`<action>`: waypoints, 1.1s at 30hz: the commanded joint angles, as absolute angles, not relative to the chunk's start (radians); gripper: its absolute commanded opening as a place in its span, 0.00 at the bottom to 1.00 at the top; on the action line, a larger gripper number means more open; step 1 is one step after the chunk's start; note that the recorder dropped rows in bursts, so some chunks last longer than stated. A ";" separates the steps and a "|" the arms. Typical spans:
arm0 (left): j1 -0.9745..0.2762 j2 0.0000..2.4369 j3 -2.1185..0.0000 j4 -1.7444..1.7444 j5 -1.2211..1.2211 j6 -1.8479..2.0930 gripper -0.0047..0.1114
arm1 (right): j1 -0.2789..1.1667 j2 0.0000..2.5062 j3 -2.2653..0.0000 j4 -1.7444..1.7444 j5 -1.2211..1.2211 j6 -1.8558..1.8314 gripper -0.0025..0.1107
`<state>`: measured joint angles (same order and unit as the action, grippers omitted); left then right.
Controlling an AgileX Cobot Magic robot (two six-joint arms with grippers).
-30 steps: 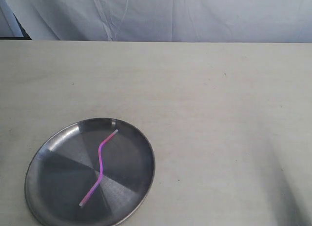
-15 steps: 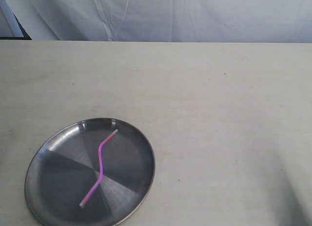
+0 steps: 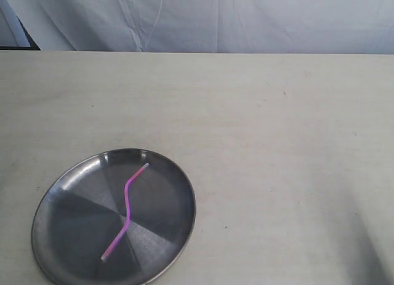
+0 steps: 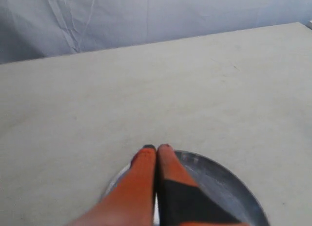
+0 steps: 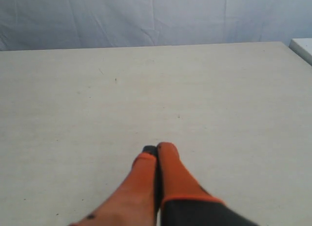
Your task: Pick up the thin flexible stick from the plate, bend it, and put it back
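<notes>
Both pairs of jaws: the left gripper (image 4: 156,148) and the right gripper (image 5: 157,148) each have their orange fingers pressed together at the tips, with nothing clamped between them.
Left gripper: its fingertips sit in line with the rim of the plate (image 4: 222,179), whose grey inside spreads out behind the fingers. I cannot tell how high above the plate it is.
Right gripper: it is over a bare stretch of the table (image 5: 204,89), with only pale wood grain around the fingertips.
Thin flexible stick (image 3: 127,205): it lies inside the plate. It is pink to magenta with pale ends and is kinked in two places, so it reads as a shallow zigzag. One end is close to the plate's far rim and the other close to its near rim.
Plate (image 3: 71,226): round, shiny steel, with wedge-shaped reflections. It rests towards the near left corner of the table, well apart from the far edge and the right edge.
Table (image 3: 277,143): a pale, matt surface with a few small dark specks.
Cloth (image 3: 246,20): a creased white sheet hangs along the table's far edge.
</notes>
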<state>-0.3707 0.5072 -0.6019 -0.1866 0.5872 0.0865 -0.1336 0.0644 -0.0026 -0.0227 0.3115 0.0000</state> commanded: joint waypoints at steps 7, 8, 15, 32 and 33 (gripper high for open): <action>-0.124 0.167 -0.115 -0.147 0.226 0.082 0.04 | -0.138 0.060 0.000 -0.024 0.302 0.000 0.01; -0.112 0.144 -0.087 -0.153 0.226 0.083 0.04 | -0.138 0.060 0.000 -0.024 0.302 0.000 0.01; -0.096 0.033 0.000 -0.165 0.224 0.083 0.04 | -0.138 0.060 0.000 -0.024 0.302 0.000 0.01; -0.096 0.000 0.000 -0.034 0.225 0.086 0.04 | -0.138 0.060 0.000 -0.024 0.302 0.000 0.01; -0.096 0.000 0.000 -0.034 0.225 0.086 0.04 | -0.138 0.060 0.000 -0.024 0.302 0.000 0.01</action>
